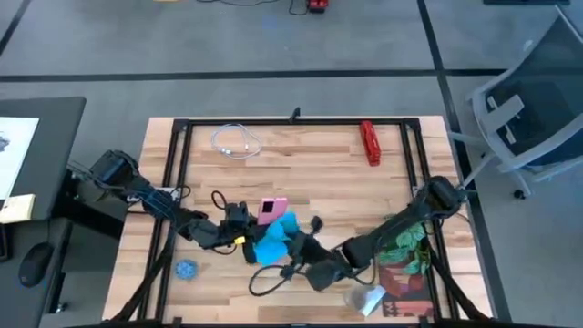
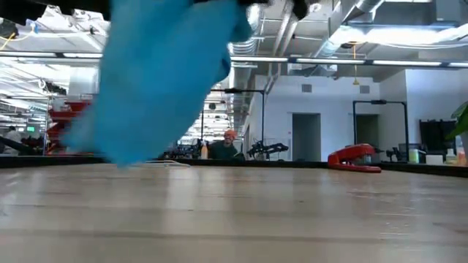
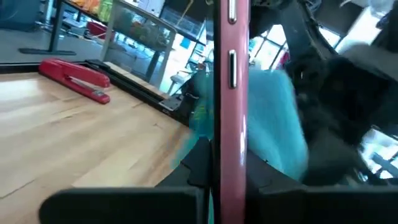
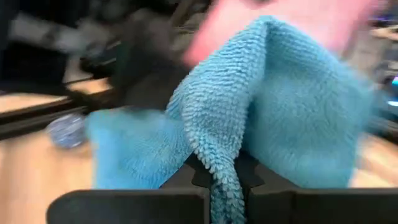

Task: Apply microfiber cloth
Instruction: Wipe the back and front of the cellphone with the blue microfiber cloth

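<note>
While left gripper (image 1: 244,239) pinches the pink phone (image 1: 271,210) (edge-on), right gripper (image 1: 305,244) pinches the blue cloth (image 1: 276,239) against it.

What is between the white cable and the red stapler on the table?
Nothing. In the high view, only bare wood of the table lies between the white cable and the red stapler.

The wooden table (image 1: 310,164) carries a red stapler (image 1: 369,142) upper right, a white cable (image 1: 235,142) upper left, a blue disc (image 1: 186,269) lower left.
</note>
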### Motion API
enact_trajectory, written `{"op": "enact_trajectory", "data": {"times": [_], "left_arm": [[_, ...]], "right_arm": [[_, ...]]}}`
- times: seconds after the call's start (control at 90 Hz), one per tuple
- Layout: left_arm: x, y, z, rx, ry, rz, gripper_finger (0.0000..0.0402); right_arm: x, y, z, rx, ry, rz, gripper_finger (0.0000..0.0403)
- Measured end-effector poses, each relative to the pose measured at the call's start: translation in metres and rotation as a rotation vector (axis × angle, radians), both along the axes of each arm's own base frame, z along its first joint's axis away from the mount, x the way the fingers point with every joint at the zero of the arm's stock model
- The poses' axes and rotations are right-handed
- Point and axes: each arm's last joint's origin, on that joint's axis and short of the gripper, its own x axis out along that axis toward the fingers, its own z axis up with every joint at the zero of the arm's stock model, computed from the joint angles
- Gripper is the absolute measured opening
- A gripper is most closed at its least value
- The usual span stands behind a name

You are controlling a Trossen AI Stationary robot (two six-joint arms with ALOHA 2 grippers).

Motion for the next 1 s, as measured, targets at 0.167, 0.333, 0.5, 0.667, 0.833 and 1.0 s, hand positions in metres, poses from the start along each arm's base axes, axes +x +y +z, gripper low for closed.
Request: {"op": "enact_trajectory", "data": {"times": [0.167,0.333,0.5,0.667,0.833,1.0], "left_arm": [[0.000,-0.001,0.000,0.004,0.003,-0.012,0.0011],[0.000,0.000,-0.002,0.015,0.015,0.000,0.0011],[0.001,0.002,0.000,0.006,0.002,0.011,0.0011],[0.001,0.002,0.000,0.006,0.005,0.016,0.0011],[0.001,0.002,-0.001,0.008,0.008,0.029,0.0011],[0.000,0.000,0.000,0.003,0.001,0.010,0.0011]], "right_arm": [[-0.005,0.002,-0.001,0.026,0.015,0.004,0.0000],[0.008,0.004,-0.010,0.102,0.001,0.117,0.0000],[0.028,0.007,-0.019,0.114,-0.067,0.276,0.0000],[0.036,0.001,-0.024,0.112,-0.084,0.267,0.0000],[0.021,0.001,-0.022,0.092,-0.043,0.095,0.0000],[0.002,0.005,-0.012,0.050,-0.039,-0.021,0.0000]]}}
